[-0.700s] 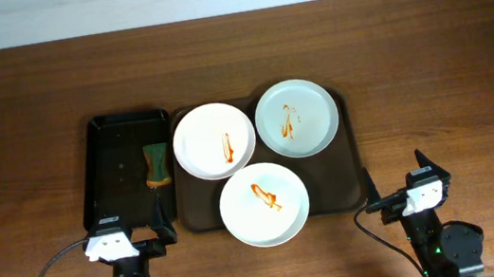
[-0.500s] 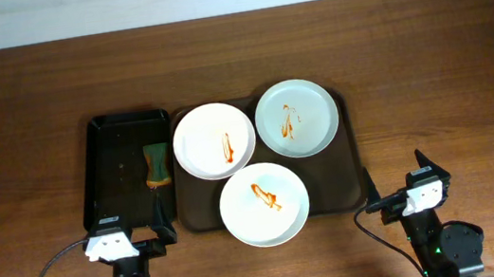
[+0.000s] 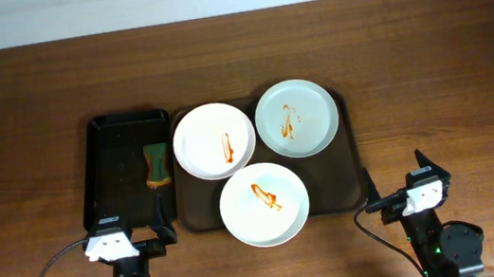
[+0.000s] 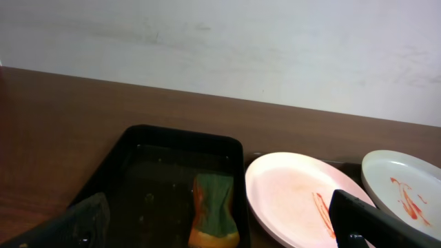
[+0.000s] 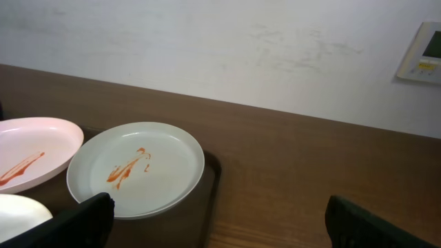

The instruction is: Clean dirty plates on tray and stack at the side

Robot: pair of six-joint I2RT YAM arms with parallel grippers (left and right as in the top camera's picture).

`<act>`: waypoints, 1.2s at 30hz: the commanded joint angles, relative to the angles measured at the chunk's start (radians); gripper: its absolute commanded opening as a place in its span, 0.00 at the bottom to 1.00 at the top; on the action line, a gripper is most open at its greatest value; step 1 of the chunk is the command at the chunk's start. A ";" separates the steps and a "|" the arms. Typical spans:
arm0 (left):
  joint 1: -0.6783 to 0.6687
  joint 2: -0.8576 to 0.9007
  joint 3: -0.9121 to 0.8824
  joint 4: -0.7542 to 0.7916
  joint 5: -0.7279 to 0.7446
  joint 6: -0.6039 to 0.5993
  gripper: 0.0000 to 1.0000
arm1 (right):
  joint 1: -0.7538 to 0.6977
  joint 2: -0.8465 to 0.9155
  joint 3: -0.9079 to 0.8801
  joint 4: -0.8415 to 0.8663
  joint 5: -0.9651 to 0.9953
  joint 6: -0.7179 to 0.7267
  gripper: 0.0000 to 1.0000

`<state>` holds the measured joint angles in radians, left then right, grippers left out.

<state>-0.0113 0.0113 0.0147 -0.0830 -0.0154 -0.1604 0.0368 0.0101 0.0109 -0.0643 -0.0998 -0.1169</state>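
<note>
Three white plates with red-orange sauce streaks lie on the dark brown tray (image 3: 352,158): one at back left (image 3: 214,140), one at back right (image 3: 296,118), one at the front (image 3: 263,204). My left gripper (image 3: 135,232) is open and empty near the table's front edge, in front of the black tray. My right gripper (image 3: 395,184) is open and empty at the front right, beside the brown tray's corner. The left wrist view shows the back left plate (image 4: 296,198). The right wrist view shows the back right plate (image 5: 136,167).
A narrower black tray (image 3: 117,170) stands left of the brown tray and holds a green and orange sponge (image 3: 157,165), which also shows in the left wrist view (image 4: 214,213). Bare wooden table (image 3: 450,83) lies to the right. A wall runs behind the table.
</note>
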 commanded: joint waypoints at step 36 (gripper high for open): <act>0.006 1.233 1.052 -0.705 0.069 0.035 0.94 | 0.121 1.175 1.016 -0.893 -0.121 0.314 0.82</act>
<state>-0.0113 1.2030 1.0023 -0.8242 0.0750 -0.1455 0.0727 1.1793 0.9989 -0.9821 -0.2897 0.1295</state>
